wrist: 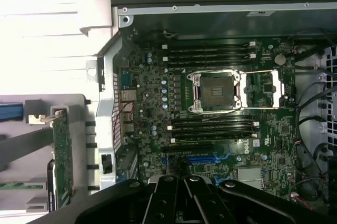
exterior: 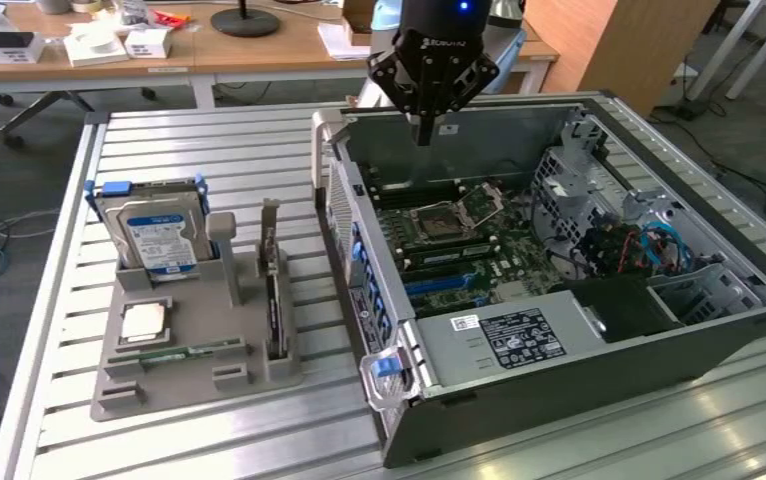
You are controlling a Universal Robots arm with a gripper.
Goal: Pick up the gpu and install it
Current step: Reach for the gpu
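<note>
The gpu (exterior: 274, 300) stands on edge in a slot of the grey holder (exterior: 156, 392) on the slatted table, at the exterior view's left, its pale bracket end pointing up. In the wrist view the gpu (wrist: 63, 155) shows as a thin green board beside the case wall. My gripper (exterior: 419, 132) hangs shut over the inside of the open computer case (exterior: 597, 390), well away from the gpu, with nothing between its fingers. In the wrist view the gripper (wrist: 184, 181) looks down on the motherboard (wrist: 152, 103) near a blue slot (wrist: 208, 158).
The holder also carries a blue-labelled hard drive (exterior: 159, 238), a processor chip (exterior: 143, 320) and a narrow RAM stick (exterior: 176, 352). Inside the case lie the empty CPU socket (exterior: 443, 218), a power supply (exterior: 510, 335) and cables (exterior: 623, 250). Desks stand behind.
</note>
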